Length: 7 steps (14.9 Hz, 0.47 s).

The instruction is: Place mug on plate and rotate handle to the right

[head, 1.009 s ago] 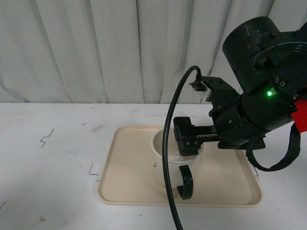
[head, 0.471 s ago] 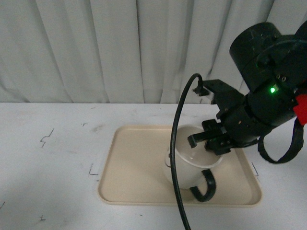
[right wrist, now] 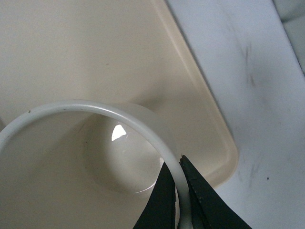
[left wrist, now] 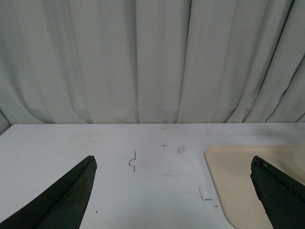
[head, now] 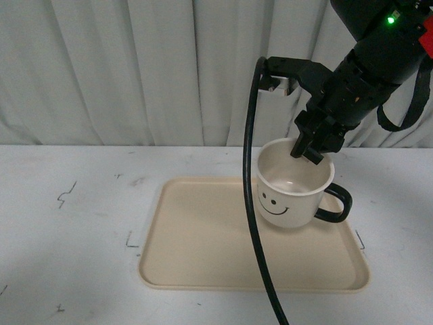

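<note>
The cream-white mug [head: 289, 196] with a black smiley face toward me hangs tilted over the right part of the beige plate [head: 196, 237]. Its dark handle [head: 336, 205] points right. My right gripper [head: 312, 150] is shut on the mug's far rim, one finger inside and one outside. In the right wrist view the gripper [right wrist: 178, 164] pinches the white rim [right wrist: 143, 125], with the mug's inside and the plate's corner [right wrist: 224, 152] below. My left gripper [left wrist: 174, 191] is open and empty over the white table, left of the plate's edge [left wrist: 224, 167].
A white table [head: 74, 230] with small dark marks [head: 65, 196] holds the plate. A grey-white curtain [head: 135, 68] hangs behind. A black cable [head: 252, 203] drops from my right arm in front of the mug and plate.
My right gripper has risen and turned with the mug. The mug went from low on the plate, handle toward me, to raised and tilted, face toward me, handle to the right.
</note>
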Available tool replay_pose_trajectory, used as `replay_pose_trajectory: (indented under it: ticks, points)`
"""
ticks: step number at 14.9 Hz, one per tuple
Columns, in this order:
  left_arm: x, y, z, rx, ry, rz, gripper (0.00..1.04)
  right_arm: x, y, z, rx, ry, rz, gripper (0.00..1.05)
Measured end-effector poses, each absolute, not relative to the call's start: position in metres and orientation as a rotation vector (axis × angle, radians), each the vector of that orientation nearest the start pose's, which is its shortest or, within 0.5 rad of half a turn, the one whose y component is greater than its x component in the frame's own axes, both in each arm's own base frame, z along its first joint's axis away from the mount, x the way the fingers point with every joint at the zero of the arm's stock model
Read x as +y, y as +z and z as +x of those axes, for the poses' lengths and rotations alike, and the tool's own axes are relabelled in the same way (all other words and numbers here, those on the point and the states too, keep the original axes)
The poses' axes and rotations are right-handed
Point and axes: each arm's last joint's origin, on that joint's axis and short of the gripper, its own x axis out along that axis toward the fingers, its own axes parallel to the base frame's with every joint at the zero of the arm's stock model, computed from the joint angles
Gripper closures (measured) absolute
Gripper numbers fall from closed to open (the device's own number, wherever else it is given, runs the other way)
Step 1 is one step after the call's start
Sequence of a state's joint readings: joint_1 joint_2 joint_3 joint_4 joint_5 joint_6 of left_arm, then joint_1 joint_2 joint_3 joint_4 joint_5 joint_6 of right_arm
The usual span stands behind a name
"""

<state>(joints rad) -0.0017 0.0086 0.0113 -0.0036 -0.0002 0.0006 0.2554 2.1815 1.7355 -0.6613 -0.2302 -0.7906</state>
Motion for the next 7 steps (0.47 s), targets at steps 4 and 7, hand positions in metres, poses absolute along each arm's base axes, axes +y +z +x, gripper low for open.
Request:
replay_pose_trajectory:
  ticks: [4,7]
  points:
    - [0.000,0.166,0.098,0.001,-0.002,0.001,0.07,0.137,0.173,0.462,0.740,1.108,-0.901,1.02]
    - [0.000,0.166,0.098,0.001,-0.002,0.001,0.07,0.154,0.163,0.462,0.688,1.247,-0.907,1.02]
